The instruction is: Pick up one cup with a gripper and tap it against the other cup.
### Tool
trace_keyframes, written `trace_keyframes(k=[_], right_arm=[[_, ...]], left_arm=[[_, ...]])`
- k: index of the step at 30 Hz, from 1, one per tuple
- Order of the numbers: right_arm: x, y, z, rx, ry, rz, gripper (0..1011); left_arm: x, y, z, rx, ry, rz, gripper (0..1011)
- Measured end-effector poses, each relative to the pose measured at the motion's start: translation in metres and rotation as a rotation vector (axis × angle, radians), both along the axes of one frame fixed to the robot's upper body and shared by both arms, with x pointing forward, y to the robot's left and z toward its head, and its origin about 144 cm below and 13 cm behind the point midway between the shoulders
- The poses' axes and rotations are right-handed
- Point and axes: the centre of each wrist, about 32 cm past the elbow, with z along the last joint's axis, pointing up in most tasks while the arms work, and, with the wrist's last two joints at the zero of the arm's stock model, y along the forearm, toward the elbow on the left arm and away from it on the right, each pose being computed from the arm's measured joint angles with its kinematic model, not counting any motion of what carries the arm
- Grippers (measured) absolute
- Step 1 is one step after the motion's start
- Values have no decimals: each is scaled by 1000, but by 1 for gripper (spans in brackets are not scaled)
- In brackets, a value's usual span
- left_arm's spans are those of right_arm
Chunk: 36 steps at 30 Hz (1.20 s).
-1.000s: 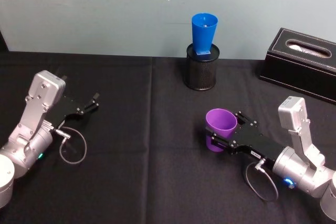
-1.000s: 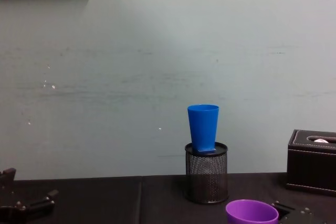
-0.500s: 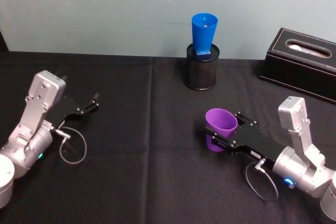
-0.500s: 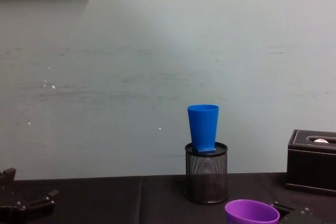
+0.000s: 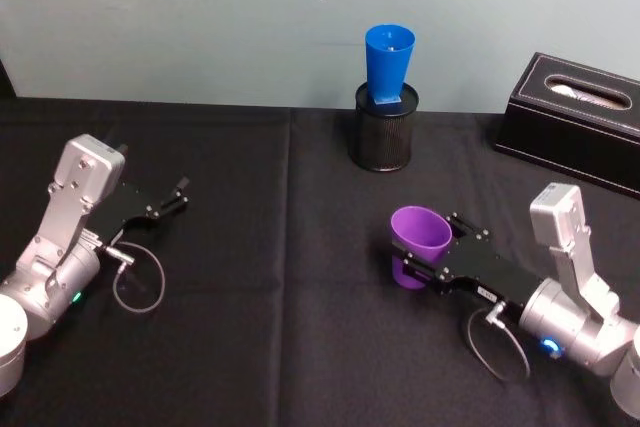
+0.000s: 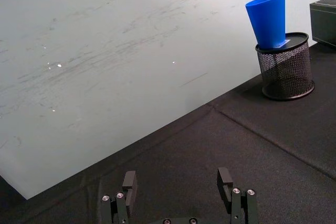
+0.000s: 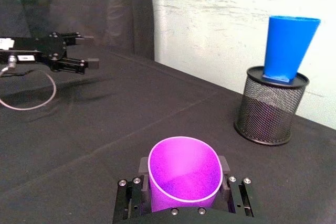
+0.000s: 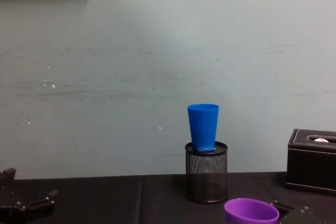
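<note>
Head: right gripper (image 5: pixel 428 247) sits low over the counter (image 5: pixel 280 287), right side. Its fingers (image 5: pixel 465 229) are clamped on the purple cup (image 5: pixel 420 230), one each side of the wall below the rim. Cup mouth is up, leaning slightly left; can't tell if its base clears the counter. Blue cup (image 5: pixel 389 62) is well apart, further back, upright with its narrow end down on top of the mesh holder (image 5: pixel 381 142). Black box (image 5: pixel 575 122) at back right. Left gripper (image 5: pixel 165 205) is parked on the left, close to the counter, holding nothing

Left wrist: left fingers (image 6: pixel 129 179) spread wide, bare counter between them. Blue cup on the holder far off, against the wall (image 6: pixel 131 51)

Right wrist: purple cup is gripped between the right fingers, mouth open, inside empty. Blue cup and holder ahead, not touching it. Left gripper farther off across the counter

Chest: purple rim shows at the bottom edge, right of centre, below and just right of the holder. Blue cup stands above the holder's rim
</note>
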Motion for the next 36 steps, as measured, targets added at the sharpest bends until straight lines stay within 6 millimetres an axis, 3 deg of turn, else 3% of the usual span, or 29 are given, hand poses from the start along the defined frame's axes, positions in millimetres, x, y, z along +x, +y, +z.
trace_keyframes(k=[10,25,36], right_arm=[[4,-2,31,-23,-10,34,741],[24,-2,113,-13,-49,76,741],[30,2,136,-12,-37,84,741]], left_arm=[[0,0,0,0,0,0,1004],[0,0,0,0,0,0,1005],[0,0,0,0,0,0,1005]])
